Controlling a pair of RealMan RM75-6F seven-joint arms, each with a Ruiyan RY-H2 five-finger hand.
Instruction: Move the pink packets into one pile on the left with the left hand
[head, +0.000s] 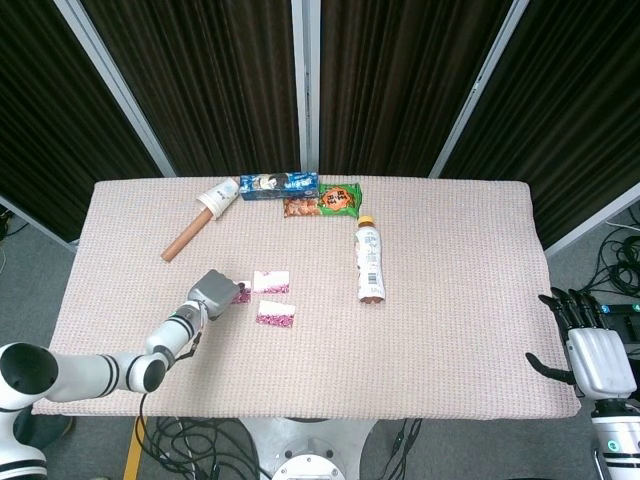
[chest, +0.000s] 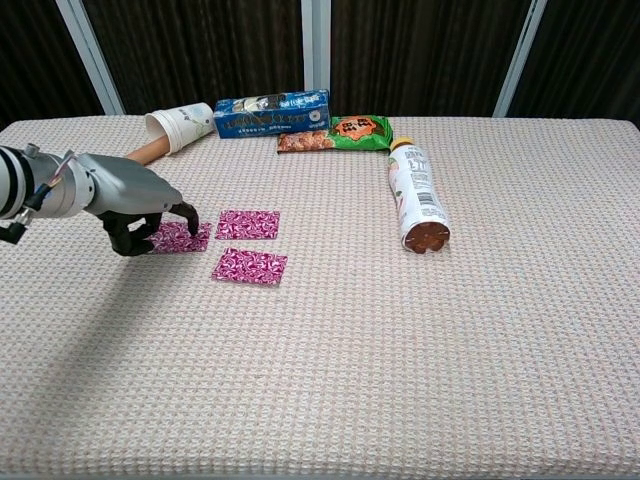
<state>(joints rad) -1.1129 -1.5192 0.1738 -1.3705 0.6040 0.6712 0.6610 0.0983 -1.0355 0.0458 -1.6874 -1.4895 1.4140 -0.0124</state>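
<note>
Three pink patterned packets lie on the table's left half. My left hand (head: 212, 290) (chest: 138, 204) presses a fingertip on the leftmost pink packet (chest: 181, 237) (head: 242, 296) near its right end, low against the cloth. A second packet (chest: 248, 224) (head: 271, 282) lies flat just to the right of it, and a third packet (chest: 249, 267) (head: 277, 315) lies in front of that one. The three are apart, none stacked. My right hand (head: 590, 352) hangs off the table's front right corner with fingers spread, holding nothing; the chest view does not show it.
Along the back edge lie a tipped paper cup (chest: 180, 124) with a brown stick (head: 182, 240), a blue box (chest: 272, 112) and a green snack bag (chest: 340, 132). A bottle (chest: 415, 196) lies on its side right of centre. The beige tablecloth (chest: 400, 350) covers the table.
</note>
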